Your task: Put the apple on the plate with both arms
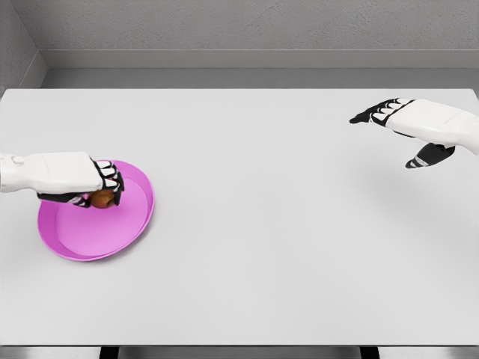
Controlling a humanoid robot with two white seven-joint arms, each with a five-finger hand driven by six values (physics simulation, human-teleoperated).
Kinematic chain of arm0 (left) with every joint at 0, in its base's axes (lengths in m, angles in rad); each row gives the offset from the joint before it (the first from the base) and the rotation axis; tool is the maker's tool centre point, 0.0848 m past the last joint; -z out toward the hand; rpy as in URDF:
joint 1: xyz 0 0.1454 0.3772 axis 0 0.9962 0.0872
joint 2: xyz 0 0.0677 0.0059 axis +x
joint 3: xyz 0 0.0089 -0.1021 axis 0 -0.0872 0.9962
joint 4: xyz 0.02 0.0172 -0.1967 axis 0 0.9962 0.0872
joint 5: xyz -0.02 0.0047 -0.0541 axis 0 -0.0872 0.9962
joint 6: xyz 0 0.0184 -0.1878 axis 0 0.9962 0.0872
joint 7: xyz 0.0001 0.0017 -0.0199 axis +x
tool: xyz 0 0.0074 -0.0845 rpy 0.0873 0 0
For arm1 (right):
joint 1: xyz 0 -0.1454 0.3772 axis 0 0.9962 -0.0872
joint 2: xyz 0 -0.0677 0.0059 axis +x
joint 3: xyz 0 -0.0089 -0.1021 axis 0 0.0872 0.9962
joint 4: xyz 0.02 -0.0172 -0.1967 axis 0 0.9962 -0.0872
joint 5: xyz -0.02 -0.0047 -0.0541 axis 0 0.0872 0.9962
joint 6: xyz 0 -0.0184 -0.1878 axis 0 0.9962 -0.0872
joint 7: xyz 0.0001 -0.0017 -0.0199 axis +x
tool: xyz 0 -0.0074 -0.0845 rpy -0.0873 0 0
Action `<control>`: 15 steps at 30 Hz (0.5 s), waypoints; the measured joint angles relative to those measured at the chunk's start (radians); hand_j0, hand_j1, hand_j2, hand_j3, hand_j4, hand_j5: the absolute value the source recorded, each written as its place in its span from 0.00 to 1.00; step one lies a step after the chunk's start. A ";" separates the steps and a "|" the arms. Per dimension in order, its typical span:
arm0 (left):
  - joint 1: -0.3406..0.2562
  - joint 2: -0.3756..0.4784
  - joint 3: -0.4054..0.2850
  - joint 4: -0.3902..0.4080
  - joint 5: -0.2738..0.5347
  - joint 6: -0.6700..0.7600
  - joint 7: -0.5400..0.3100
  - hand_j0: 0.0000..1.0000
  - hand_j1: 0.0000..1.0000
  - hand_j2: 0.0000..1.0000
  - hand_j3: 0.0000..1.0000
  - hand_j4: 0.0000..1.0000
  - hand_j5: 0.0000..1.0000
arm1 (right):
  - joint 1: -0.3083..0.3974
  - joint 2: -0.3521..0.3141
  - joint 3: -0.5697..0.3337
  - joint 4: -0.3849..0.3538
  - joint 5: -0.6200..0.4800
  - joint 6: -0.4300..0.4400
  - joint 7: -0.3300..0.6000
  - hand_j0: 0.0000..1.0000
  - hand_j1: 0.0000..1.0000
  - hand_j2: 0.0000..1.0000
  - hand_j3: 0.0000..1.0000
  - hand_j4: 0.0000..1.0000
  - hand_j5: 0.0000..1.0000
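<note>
A pink plate [112,232] lies on the white table at the left. My left hand [101,191] hovers over the plate's far part, fingers curled around a small orange-brown apple [102,198], of which only a sliver shows below the fingers. I cannot tell whether the apple touches the plate. My right hand [397,131] floats above the table at the far right, fingers stretched out and thumb hanging down, holding nothing.
The white table [262,224] spans the view, with its front edge at the bottom and a grey wall behind its far edge.
</note>
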 measured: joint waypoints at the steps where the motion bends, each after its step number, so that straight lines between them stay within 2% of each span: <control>1: 0.003 0.000 0.000 0.003 0.000 0.000 0.000 1.00 1.00 1.00 1.00 1.00 1.00 | 0.002 0.000 0.000 0.000 0.000 0.000 0.000 1.00 1.00 1.00 1.00 1.00 1.00; 7: 0.008 0.000 -0.001 0.009 0.010 0.001 0.002 1.00 1.00 1.00 1.00 1.00 1.00 | 0.003 0.000 0.000 0.000 0.000 0.000 0.000 1.00 1.00 1.00 1.00 1.00 1.00; 12: -0.002 -0.003 0.011 0.027 0.112 0.001 0.005 1.00 1.00 1.00 1.00 1.00 1.00 | 0.005 0.000 0.000 0.001 0.000 0.000 0.000 1.00 1.00 1.00 1.00 1.00 1.00; 15: 0.000 -0.012 0.053 0.034 0.144 0.001 0.005 1.00 1.00 1.00 1.00 1.00 1.00 | 0.003 0.000 0.000 0.003 0.000 0.000 0.000 1.00 1.00 1.00 1.00 1.00 1.00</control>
